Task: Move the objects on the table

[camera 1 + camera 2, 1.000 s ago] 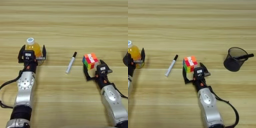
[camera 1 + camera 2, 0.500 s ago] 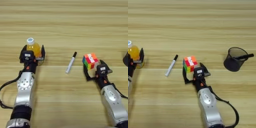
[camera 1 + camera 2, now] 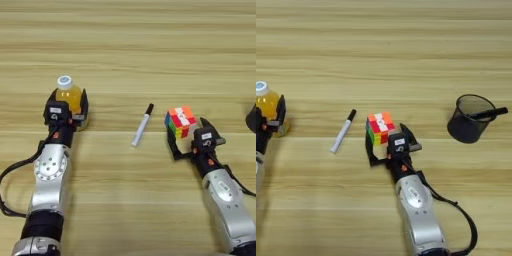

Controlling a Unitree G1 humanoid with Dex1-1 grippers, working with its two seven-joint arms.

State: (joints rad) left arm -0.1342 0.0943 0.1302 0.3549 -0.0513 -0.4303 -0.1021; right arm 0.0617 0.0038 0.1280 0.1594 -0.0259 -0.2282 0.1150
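Light wood-grain table [image 3: 150, 50], plank lines running across. Orange-drink bottle [image 3: 68, 96] with white cap [image 3: 64, 81] upright at the left, standing between the two black fingers of the left gripper [image 3: 69, 106]; fingers spread to either side of the bottle, close against it, but contact not clear enough to call. Left arm [image 3: 49, 175] reaching up from the bottom edge behind it.

White marker [image 3: 142, 125] with a black cap lying flat near the middle of the table, slanted, black end pointing away and to the right; apart from both grippers, between bottle and cube.

Multicoloured puzzle cube [image 3: 381, 127] just right of the marker, sitting tilted between the fingers of the right gripper [image 3: 387, 137]. One finger [image 3: 370, 150] down the cube's left side, the other [image 3: 408, 135] at its right rear; fingers spread around the cube, near its faces, firm pinch not confirmed. Right arm [image 3: 416, 205] coming in from the lower edge, cable looping beside it.

Black mesh pen cup [image 3: 470, 119] well off to the right, apart from everything else, standing upright, a black marker [image 3: 488, 114] resting across its rim and sticking out rightward.
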